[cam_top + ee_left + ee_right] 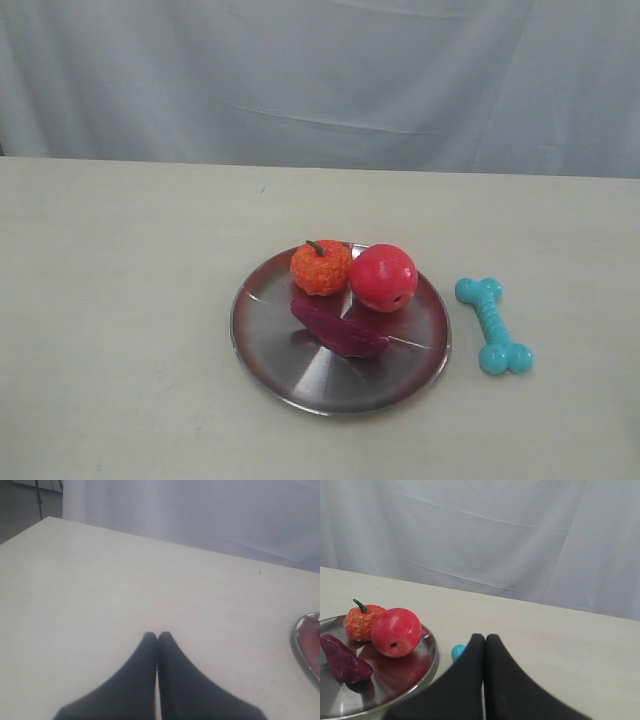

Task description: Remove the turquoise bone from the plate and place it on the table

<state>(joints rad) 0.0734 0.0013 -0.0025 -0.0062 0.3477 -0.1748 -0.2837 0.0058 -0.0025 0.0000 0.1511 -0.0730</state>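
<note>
Item: turquoise bone, lying on surface just beside plate, seemingly not touching it. Task appears complete. Left tool and right tool: both closed, empty.

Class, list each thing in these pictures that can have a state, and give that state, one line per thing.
turquoise bone: lying flat on the table, right of the plate, apart from it
plate: holding three toys, no bone
red apple: on the plate
orange fruit: upright on the plate, stem up
purple wedge: lying on the plate
left gripper: shut, empty
right gripper: shut, empty
</note>
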